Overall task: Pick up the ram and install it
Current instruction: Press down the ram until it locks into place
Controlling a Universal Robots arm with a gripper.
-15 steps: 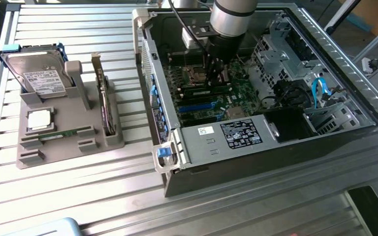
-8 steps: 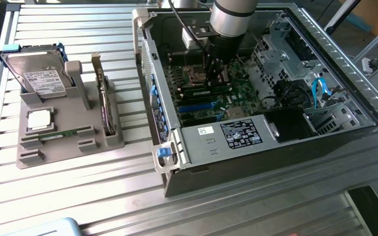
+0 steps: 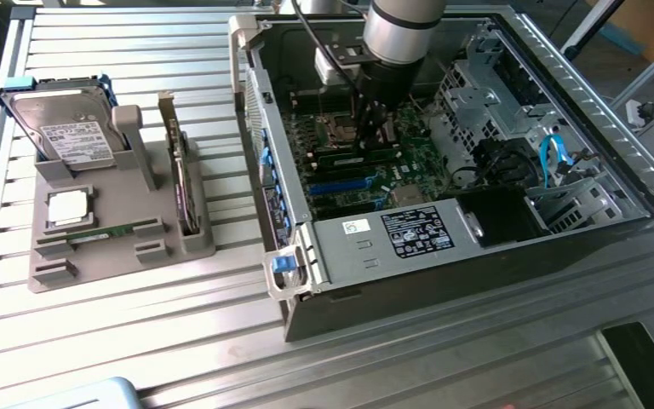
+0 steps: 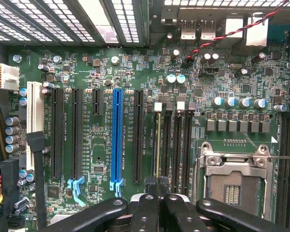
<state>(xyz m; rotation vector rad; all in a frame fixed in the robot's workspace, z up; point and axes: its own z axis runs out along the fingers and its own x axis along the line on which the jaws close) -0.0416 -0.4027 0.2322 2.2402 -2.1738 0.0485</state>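
A: The pincer is shut over the board's slots; nothing seems held.

B: The ram lies in the holder, well apart. Approach it squarely.

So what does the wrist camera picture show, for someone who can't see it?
The shut gripper hangs just above the memory slots of a green motherboard, with another ram standing on edge in one slot. Beside them sit a long blue slot, black slots, and an empty silver processor socket.
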